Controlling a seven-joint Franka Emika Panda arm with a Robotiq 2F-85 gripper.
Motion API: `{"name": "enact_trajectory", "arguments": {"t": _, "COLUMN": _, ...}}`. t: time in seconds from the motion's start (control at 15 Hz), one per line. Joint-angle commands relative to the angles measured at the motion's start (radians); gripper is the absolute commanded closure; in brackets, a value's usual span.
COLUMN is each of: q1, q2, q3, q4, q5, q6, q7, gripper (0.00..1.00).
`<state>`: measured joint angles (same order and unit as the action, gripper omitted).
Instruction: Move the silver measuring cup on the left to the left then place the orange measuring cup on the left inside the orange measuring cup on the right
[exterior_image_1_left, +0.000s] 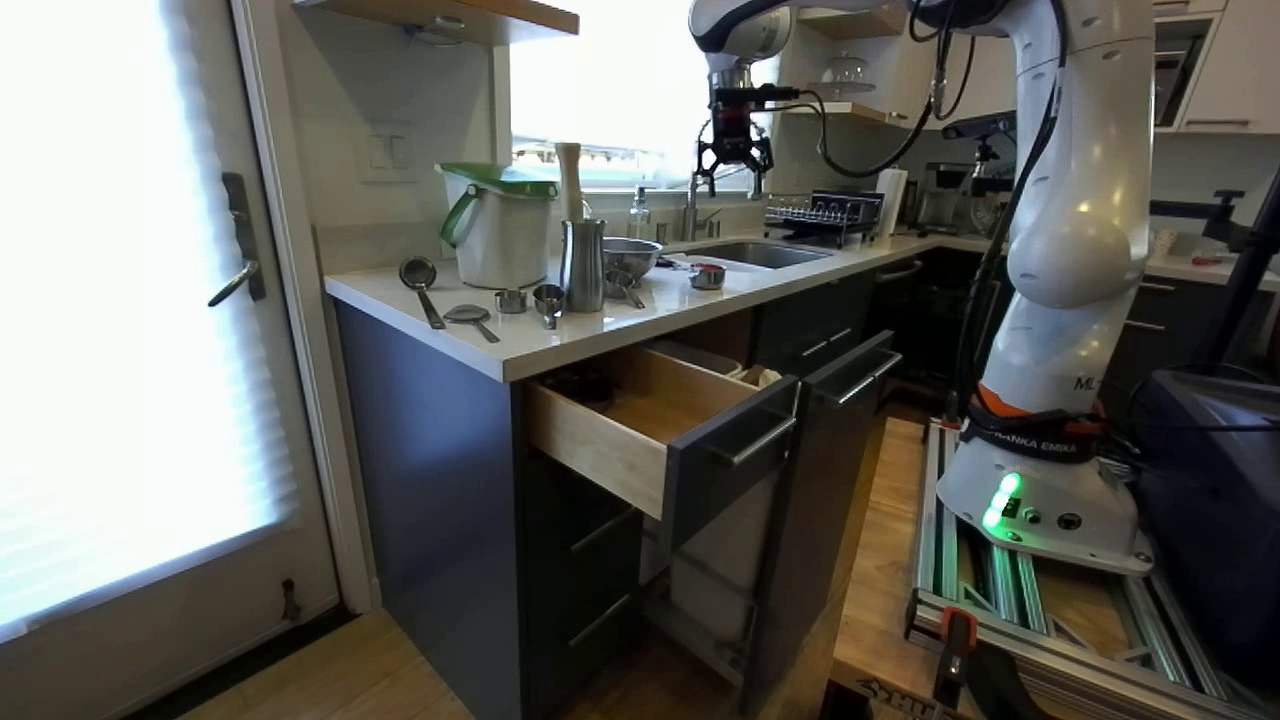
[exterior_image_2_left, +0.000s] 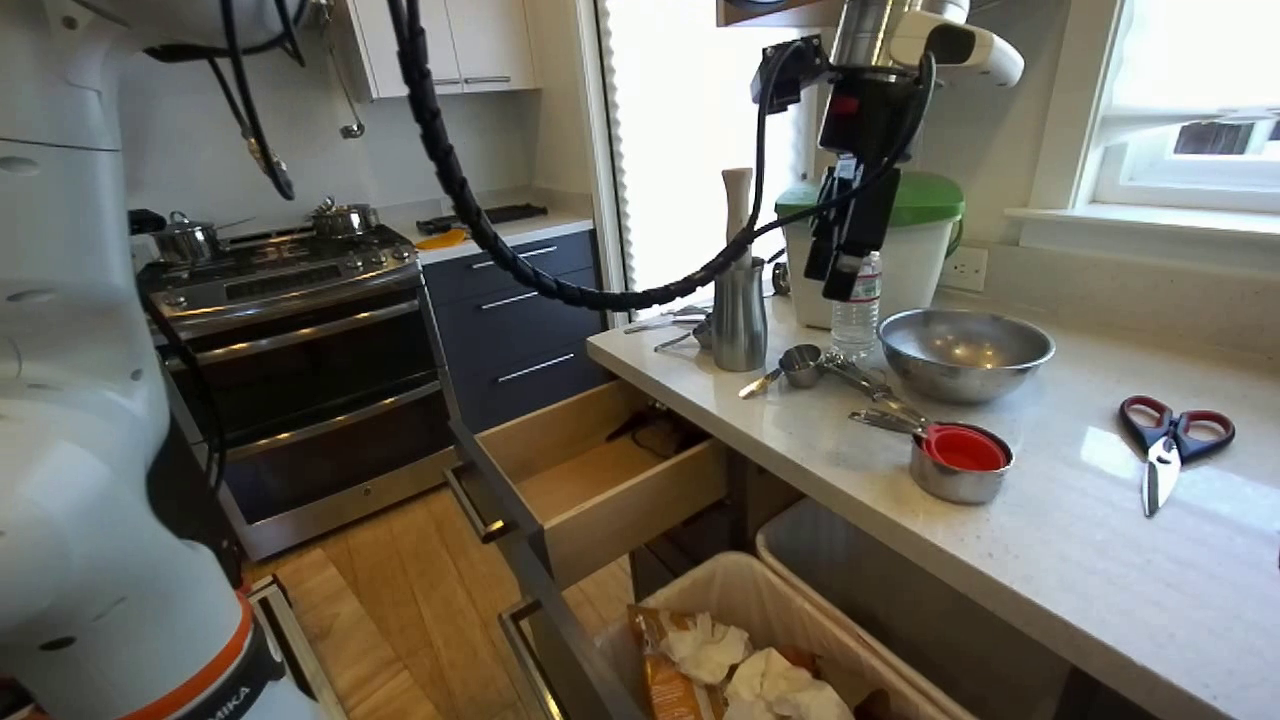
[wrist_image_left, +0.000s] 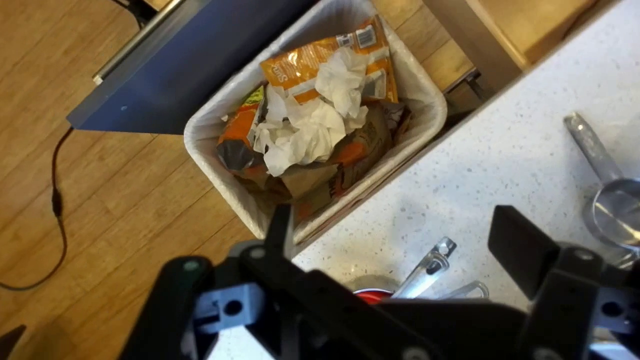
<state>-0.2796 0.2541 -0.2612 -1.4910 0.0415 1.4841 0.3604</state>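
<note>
My gripper (exterior_image_1_left: 735, 188) hangs high above the counter in both exterior views (exterior_image_2_left: 832, 280). In the wrist view its fingers (wrist_image_left: 392, 225) are wide apart with nothing between them. A silver measuring cup (exterior_image_2_left: 958, 487) holds a red cup (exterior_image_2_left: 965, 447) nested inside, near the counter's front edge. In the wrist view, the red cup (wrist_image_left: 372, 296) and silver handles (wrist_image_left: 425, 272) show below my fingers, partly hidden by the gripper. Another silver measuring cup (exterior_image_2_left: 803, 368) stands by the steel canister; more silver cups (exterior_image_1_left: 511, 301) stand beyond it. No clearly orange cup shows; the inner cup looks red.
A metal bowl (exterior_image_2_left: 962, 385), water bottle (exterior_image_2_left: 856, 325), steel canister (exterior_image_2_left: 740, 320) and green-lidded bin (exterior_image_1_left: 500, 235) stand on the counter. Scissors (exterior_image_2_left: 1168, 440) lie farther along. A drawer (exterior_image_1_left: 600, 445) and a pull-out trash bin (wrist_image_left: 205, 130) are open below the front edge.
</note>
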Motion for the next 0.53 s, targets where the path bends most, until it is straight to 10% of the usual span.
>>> {"name": "enact_trajectory", "arguments": {"t": 0.0, "q1": -0.013, "q2": -0.131, "q3": -0.005, "q4": -0.162, "q5": -0.046, "q6": -0.011, "q7": -0.219, "gripper": 0.00}}
{"name": "enact_trajectory", "arguments": {"t": 0.47, "q1": -0.020, "q2": -0.135, "q3": -0.014, "q4": -0.176, "q5": -0.066, "q6": -0.019, "q7": -0.323, "gripper": 0.00}}
